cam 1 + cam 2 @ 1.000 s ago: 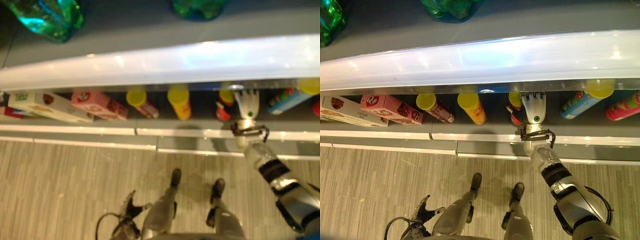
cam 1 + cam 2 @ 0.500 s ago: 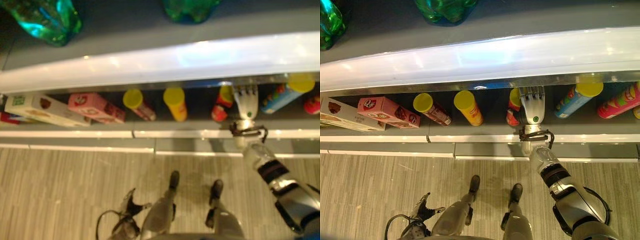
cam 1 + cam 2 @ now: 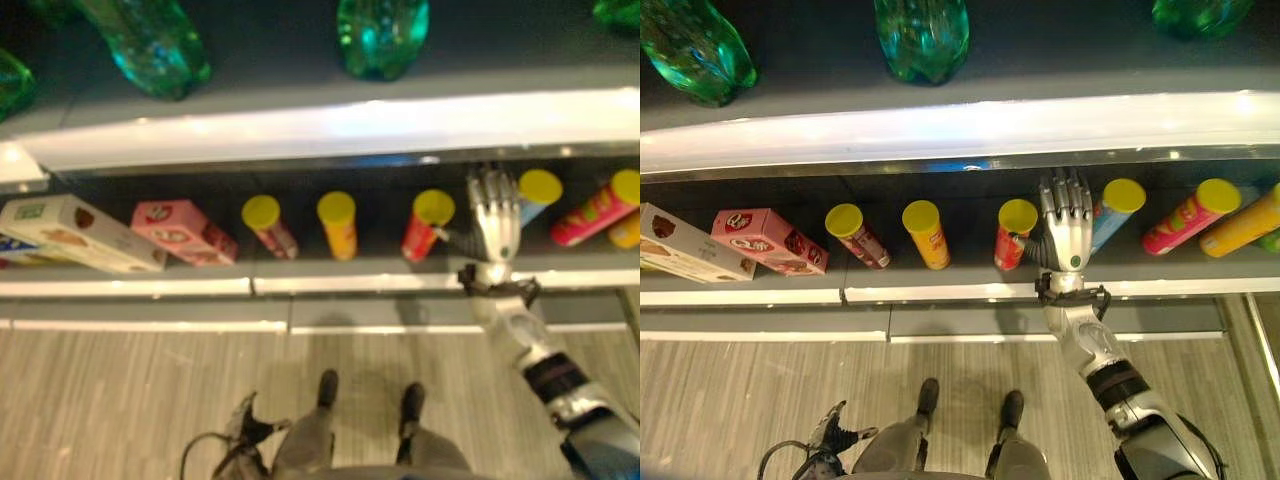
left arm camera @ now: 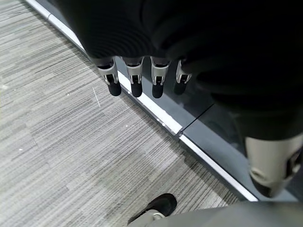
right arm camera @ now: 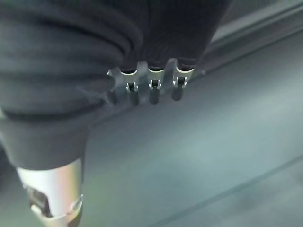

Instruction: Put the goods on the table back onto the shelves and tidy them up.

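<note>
Red can (image 3: 1011,238) with yellow lid is seen upright, slightly tilted, on the lower shelf (image 3: 940,292), near its front edge. Right hand (image 3: 1067,225) is reached into the shelf at 3 o'clock of the can, just beside it, fingers straight and relaxed, nothing gripped; thumb lies toward the can, contact cannot be told. In the right wrist view the fingers (image 5: 151,87) are seen extended over bare grey shelf.

Blue can (image 3: 1112,211) sits at 3 o'clock of the hand, just beside it, partly hidden behind the fingers. Open room is seen between red can and yellow can (image 3: 927,233) at 9 o'clock, and along the white front lip. Overhead lip of the upper shelf (image 3: 960,125) hangs close above the can lids, at 12 o'clock.

Counted on the lower shelf, right eye view: six lidded cans – dark red can (image 3: 856,235), yellow, red, blue, pink can (image 3: 1185,217), orange can (image 3: 1245,222) leaning at far 3 o'clock. Two boxes: pink box (image 3: 767,241), white box (image 3: 685,246) at 9 o'clock. At least four green bottles (image 3: 923,35) on the upper shelf.

Left hand (image 4: 137,78) is seen hanging low over the floor (image 4: 61,142), fingers straight, empty.
</note>
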Robot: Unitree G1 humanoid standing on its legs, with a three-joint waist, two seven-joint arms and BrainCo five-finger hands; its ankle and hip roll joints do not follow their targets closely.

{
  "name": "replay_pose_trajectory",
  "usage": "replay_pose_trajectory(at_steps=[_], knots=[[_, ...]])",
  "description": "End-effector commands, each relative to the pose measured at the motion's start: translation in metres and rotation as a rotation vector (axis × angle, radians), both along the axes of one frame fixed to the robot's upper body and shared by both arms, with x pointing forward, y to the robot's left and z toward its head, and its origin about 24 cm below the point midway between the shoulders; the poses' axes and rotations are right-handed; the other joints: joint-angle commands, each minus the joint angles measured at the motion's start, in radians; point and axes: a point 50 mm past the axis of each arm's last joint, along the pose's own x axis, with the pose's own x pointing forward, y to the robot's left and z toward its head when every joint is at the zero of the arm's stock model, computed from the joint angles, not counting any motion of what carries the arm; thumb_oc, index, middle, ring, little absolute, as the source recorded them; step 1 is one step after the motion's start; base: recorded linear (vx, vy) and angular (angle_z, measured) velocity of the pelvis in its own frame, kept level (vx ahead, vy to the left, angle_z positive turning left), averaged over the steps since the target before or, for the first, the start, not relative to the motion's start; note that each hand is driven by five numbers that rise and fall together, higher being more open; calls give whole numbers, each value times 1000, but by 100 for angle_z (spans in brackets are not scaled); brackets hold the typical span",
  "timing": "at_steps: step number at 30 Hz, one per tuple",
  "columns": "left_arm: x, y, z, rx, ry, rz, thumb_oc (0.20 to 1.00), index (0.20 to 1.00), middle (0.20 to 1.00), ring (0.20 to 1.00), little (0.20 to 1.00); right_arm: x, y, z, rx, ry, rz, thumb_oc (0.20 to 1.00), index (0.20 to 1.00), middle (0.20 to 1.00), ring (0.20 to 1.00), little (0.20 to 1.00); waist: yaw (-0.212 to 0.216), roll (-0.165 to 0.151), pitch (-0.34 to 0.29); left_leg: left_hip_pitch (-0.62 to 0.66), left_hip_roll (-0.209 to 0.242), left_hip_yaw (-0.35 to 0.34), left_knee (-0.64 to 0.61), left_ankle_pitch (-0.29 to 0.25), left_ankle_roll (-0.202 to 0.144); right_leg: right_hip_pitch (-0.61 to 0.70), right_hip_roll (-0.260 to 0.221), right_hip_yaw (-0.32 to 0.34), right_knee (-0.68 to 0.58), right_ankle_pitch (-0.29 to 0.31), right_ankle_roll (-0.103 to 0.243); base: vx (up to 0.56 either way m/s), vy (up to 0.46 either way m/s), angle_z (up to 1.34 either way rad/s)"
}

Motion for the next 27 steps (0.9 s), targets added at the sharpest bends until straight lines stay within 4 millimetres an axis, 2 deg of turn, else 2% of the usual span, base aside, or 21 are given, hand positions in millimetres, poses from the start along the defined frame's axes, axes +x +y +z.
replay_pose_trajectory(at_steps=[1, 5, 8, 12, 13, 14, 15, 16, 18, 19, 20, 21, 22, 23, 24, 25, 27], knots=[[-34, -11, -13, -29, 160, -26, 1000, 1000, 1000, 1000, 1000, -10, 2, 1, 45, 15, 67, 1000, 1000, 1000, 1000, 1000, -7, -13, -98, 37, 38, 73, 1, -106, -17, 15, -61, 120, 2, -47, 67, 39, 32, -11], [-51, -3, -15, -80, 208, 106, 1000, 1000, 1000, 1000, 1000, -26, -8, -16, 63, 113, 67, 1000, 1000, 1000, 1000, 1000, -27, -28, -130, 72, 48, 95, 1, -113, -19, 33, -53, 137, 2, -47, 65, 26, 32, -21], [-61, 0, -16, -126, 213, 236, 1000, 1000, 1000, 1000, 1000, -44, -37, -49, 112, 264, -63, 1000, 1000, 1000, 1000, 1000, -47, -41, -155, 99, 55, 117, 1, -118, -17, 45, -45, 159, 2, -41, 65, 20, 36, -17], [-62, 0, -16, -126, 213, 236, 1000, 1000, 1000, 1000, 1000, -44, -37, -49, 112, 264, -63, 1000, 1000, 1000, 1000, 1000, -47, -41, -155, 100, 55, 117, 1, -118, -17, 45, -45, 159, 2, -41, 65, 10, 13, -21], [-75, -1, -18, -182, 227, 357, 1000, 1000, 1000, 1000, 1000, -77, -77, -113, 272, 506, -344, 1000, 1000, 1000, 1000, 1000, -65, -48, -173, 121, 59, 130, 1, -118, -15, 55, -38, 176, 2, -35, 65, 60, 68, -20], [-84, -6, -19, -218, 247, 400, 1000, 1000, 1000, 1000, 1000, -100, -92, -148, 444, 630, -526, 1000, 1000, 1000, 1000, 1000, -72, -45, -181, 135, 62, 137, 1, -122, -14, 62, -34, 183, 3, -34, 65, 54, 69, 7], [-84, -6, -19, -217, 247, 400, 1000, 1000, 1000, 1000, 1000, -100, -92, -148, 445, 630, -526, 1000, 1000, 1000, 1000, 1000, -72, -47, -182, 132, 61, 137, 1, -120, -14, 58, -36, 184, 3, -32, 65, 33, 42, 9], [-88, -9, -20, -235, 262, 419, 1000, 1000, 1000, 1000, 1000, -116, -98, -170, 634, 694, -662, 1000, 1000, 1000, 1000, 1000, -74, -46, -189, 138, 62, 140, 1, -121, -14, 62, -34, 189, 3, -32, 66, 27, 26, -4], [-98, -12, -21, -256, 301, 447, 1000, 1000, 1000, 1000, 1000, -138, -100, -198, 1003, 738, -830, 1000, 1000, 1000, 1000, 1000, -75, -44, -196, 151, 64, 144, 1, -127, -14, 70, -29, 194, 4, -35, 66, 55, 27, -45], [-107, -10, -22, -263, 353, 486, 1000, 1000, 1000, 1000, 1000, -166, -94, -226, 1428, 751, -986, 1000, 1000, 1000, 1000, 1000, -75, -46, -208, 158, 66, 147, 1, -130, -16, 75, -27, 199, 5, -37, 63, 70, 4, -52], [-111, -6, -23, -270, 391, 539, 1000, 1000, 1000, 1000, 1000, -182, -87, -241, 1734, 702, -1049, 1000, 1000, 1000, 1000, 1000, -73, -50, -214, 169, 70, 149, 1, -139, -20, 84, -22, 199, 5, -43, 61, 44, 1, -36], [-110, -6, -23, -271, 389, 539, 1000, 1000, 1000, 1000, 1000, -181, -88, -241, 1737, 700, -1046, 1000, 1000, 1000, 1000, 1000, -74, -51, -213, 166, 69, 149, 1, -135, -20, 82, -23, 199, 5, -41, 61, 0, 0, 0], [-110, -5, -23, -277, 397, 553, 1000, 1000, 1000, 1000, 1000, -194, -83, -249, 1890, 665, -1088, 1000, 1000, 1000, 1000, 1000, -73, -52, -217, 170, 70, 150, 1, -137, -22, 86, -22, 199, 5, -42, 60, 0, 0, 0], [-110, -5, -23, -278, 397, 553, 1000, 1000, 1000, 1000, 1000, -194, -83, -249, 1890, 665, -1087, 1000, 1000, 1000, 1000, 1000, -73, -52, -216, 170, 70, 150, 1, -137, -22, 86, -22, 199, 5, -42, 60, 28, -13, 5], [-108, -6, -23, -297, 404, 566, 1000, 1000, 1000, 1000, 1000, -210, -73, -259, 2154, 534, -1143, 1000, 1000, 1000, 1000, 1000, -70, -54, -222, 176, 73, 148, 1, -141, -25, 93, -20, 199, 4, -46, 59, 0, 0, 0], [-97, -9, -24, -326, 389, 548, 1000, 1000, 1000, 1000, 1000, -219, -61, -266, 2299, 471, -1167, 1000, 1000, 1000, 1000, 1000, -68, -54, -226, 177, 73, 145, 1, -141, -26, 96, -19, 199, 4, -46, 59, 32, -12, 2], [-90, -12, -24, -344, 374, 523, 1000, 1000, 1000, 1000, 1000, -221, -51, -269, 2413, 434, -1142, 1000, 1000, 1000, 1000, 1000, -66, -53, -228, 179, 73, 143, 1, -142, -28, 101, -19, 195, 5, -47, 59, 12, -2, 4]])
